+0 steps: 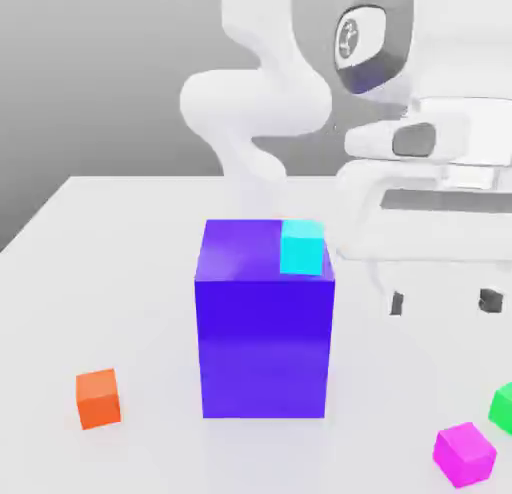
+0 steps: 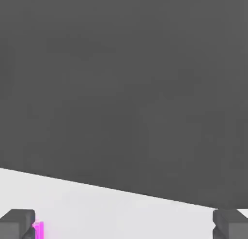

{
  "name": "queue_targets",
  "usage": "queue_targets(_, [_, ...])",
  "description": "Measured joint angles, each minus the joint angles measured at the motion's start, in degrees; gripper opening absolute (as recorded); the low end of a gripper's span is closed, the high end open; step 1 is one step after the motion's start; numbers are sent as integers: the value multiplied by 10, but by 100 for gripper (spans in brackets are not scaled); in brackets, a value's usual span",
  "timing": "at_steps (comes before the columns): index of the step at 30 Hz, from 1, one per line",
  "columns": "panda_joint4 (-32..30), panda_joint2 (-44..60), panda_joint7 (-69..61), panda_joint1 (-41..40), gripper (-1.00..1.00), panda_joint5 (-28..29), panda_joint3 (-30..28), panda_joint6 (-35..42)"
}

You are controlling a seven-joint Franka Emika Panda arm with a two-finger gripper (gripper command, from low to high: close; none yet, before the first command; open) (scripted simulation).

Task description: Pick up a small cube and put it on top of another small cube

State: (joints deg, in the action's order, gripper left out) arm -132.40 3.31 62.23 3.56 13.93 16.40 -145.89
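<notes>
Exterior view: gripper (image 1: 443, 302) above the white table (image 1: 60, 312), at the exterior view's right; fingers spread well apart, nothing between them; white arm (image 1: 255, 102) behind. Magenta cube (image 1: 465, 454) on the table, near the exterior view's lower right corner, lower in the picture than the gripper; its faces turned at an angle to the camera. Green cube (image 1: 503, 409) just beside it, partly cut off by the picture's right edge. Large blue-purple block (image 1: 264, 347) standing upright near the middle; small cyan cube (image 1: 302, 247) resting on its top face, toward the exterior view's right. Orange cube (image 1: 98, 399) on the table, at the exterior view's left, apart from the block.
Hand view: both dark fingertips (image 2: 17, 224) visible, wide apart; a sliver of magenta beside one of them, mostly hidden; large dark grey area beyond, identity cannot be told.
</notes>
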Motion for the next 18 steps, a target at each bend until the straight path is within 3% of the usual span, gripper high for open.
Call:
queue_targets(8, [-4,157,26,41,0,5,22,-54])
queue_targets(12, [12,240,57,69,0,45,-6,-109])
queue_targets(13, [16,259,65,78,-100,54,-17,-123])
queue_targets(18, [16,259,65,78,-100,54,-17,-123])
